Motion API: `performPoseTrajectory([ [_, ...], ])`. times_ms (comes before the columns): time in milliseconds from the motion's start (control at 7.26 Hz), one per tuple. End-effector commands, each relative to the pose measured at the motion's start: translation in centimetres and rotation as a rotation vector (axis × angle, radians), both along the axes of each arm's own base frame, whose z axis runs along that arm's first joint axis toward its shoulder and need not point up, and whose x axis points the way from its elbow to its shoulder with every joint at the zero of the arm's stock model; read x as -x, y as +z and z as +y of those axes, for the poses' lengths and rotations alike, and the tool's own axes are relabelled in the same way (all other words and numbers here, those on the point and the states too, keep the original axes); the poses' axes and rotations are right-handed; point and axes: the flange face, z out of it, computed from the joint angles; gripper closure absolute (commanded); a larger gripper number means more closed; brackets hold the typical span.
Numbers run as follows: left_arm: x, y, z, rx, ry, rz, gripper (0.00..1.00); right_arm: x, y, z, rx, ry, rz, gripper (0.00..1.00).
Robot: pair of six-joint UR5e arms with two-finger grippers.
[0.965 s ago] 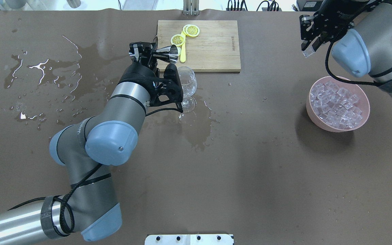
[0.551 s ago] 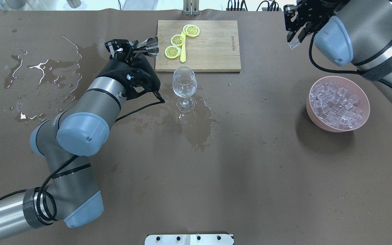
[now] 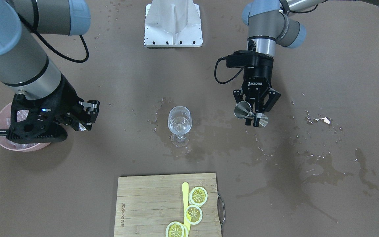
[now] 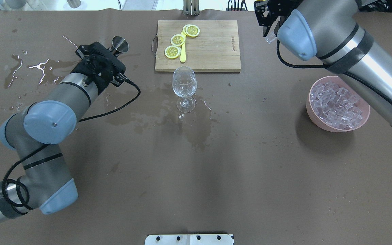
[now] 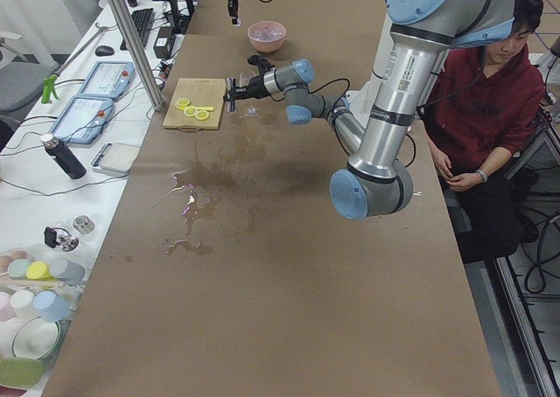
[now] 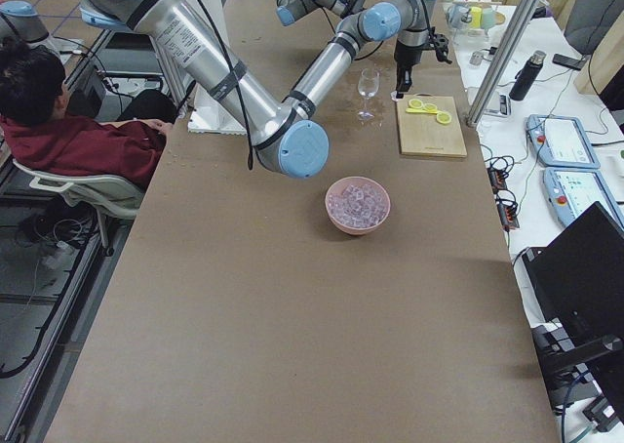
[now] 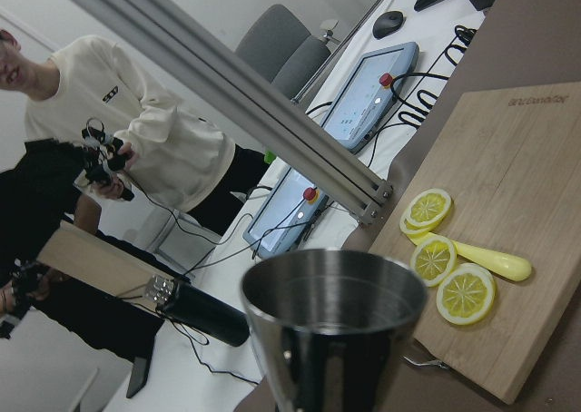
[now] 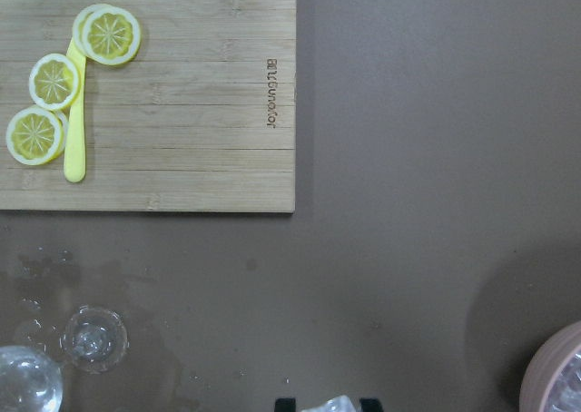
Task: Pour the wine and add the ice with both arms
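A clear stemmed glass (image 4: 183, 81) stands on the wet brown table, with a little clear liquid in it (image 3: 180, 122). My left gripper (image 4: 113, 50) is shut on a steel jigger (image 4: 120, 44) and holds it well to the left of the glass. The jigger shows in the left wrist view (image 7: 331, 330). My right gripper (image 4: 269, 35) is shut on one ice cube (image 8: 329, 403) and sits high, past the board's right end. The ice (image 4: 337, 103) is heaped in a pink bowl (image 4: 310, 112) at the right.
A wooden cutting board (image 4: 209, 47) with several lemon slices (image 4: 173, 51) and a yellow knife lies just behind the glass. Puddles (image 4: 196, 129) spread around the glass and at the far left. The white base block (image 3: 173, 23) is at the robot's side.
My left arm has swung left, away from the glass, with the jigger, which had been tipped over the glass. My right arm has moved left with the cube.
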Motion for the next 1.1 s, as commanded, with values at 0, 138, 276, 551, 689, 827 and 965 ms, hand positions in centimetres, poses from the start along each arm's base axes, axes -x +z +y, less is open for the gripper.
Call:
performPoseTrajectory([
  [0, 4.1, 4.4, -2.4, 0.236, 0.003, 0.263, 1.0, 5.0, -3.3, 1.4, -0.023, -0.03, 0.001, 0.87],
  [138, 6.2, 6.8, -3.7, 0.325, -0.013, 0.314, 1.0, 6.8, -5.3, 2.6, -0.021, -0.036, -0.014, 0.87],
  [276, 8.1, 7.6, -4.6, 0.368, 0.008, 0.333, 1.0, 8.3, -7.2, 3.3, -0.017, -0.041, -0.026, 0.87],
  [551, 8.2, 11.4, -5.4, 0.472, -0.056, 0.397, 1.0, 11.2, -10.1, 4.3, -0.02, -0.072, -0.037, 0.87],
  [689, 8.7, 14.4, -5.2, 0.451, -0.078, 0.411, 1.0, 13.3, -11.0, 5.2, -0.017, -0.097, -0.038, 0.87],
  [827, 9.7, 18.2, -4.7, 0.396, -0.094, 0.47, 1.0, 14.2, -11.1, 5.8, -0.019, -0.106, -0.033, 0.87],
  [965, 10.1, 21.5, -5.0, 0.299, -0.108, 0.555, 1.0, 15.0, -11.0, 6.2, -0.022, -0.113, -0.026, 0.87],
])
